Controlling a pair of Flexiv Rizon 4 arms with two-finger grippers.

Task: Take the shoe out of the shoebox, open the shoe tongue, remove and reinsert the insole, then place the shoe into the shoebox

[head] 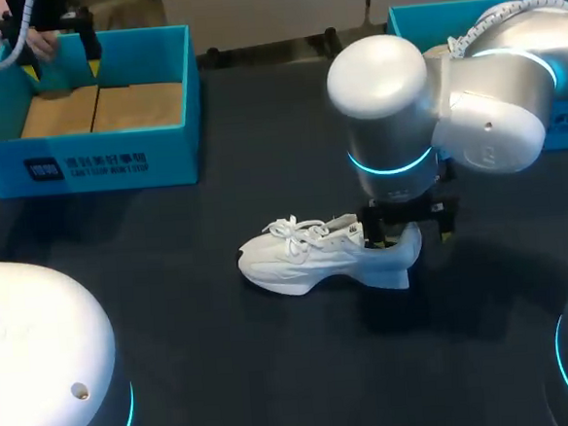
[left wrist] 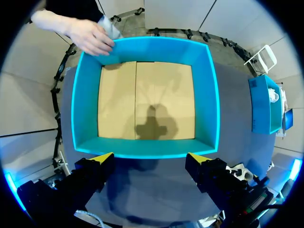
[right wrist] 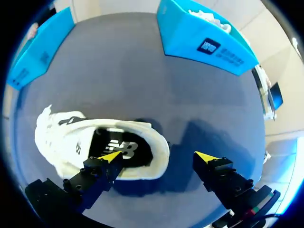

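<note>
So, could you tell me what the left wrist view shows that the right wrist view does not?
Only the left wrist view: the cardboard floor of the empty shoebox, a person's hand on its far corner, and the open left end effector above it. Only the right wrist view: the shoe, its heel rim between the fingers of the open right end effector. Both: the dark table.
</note>
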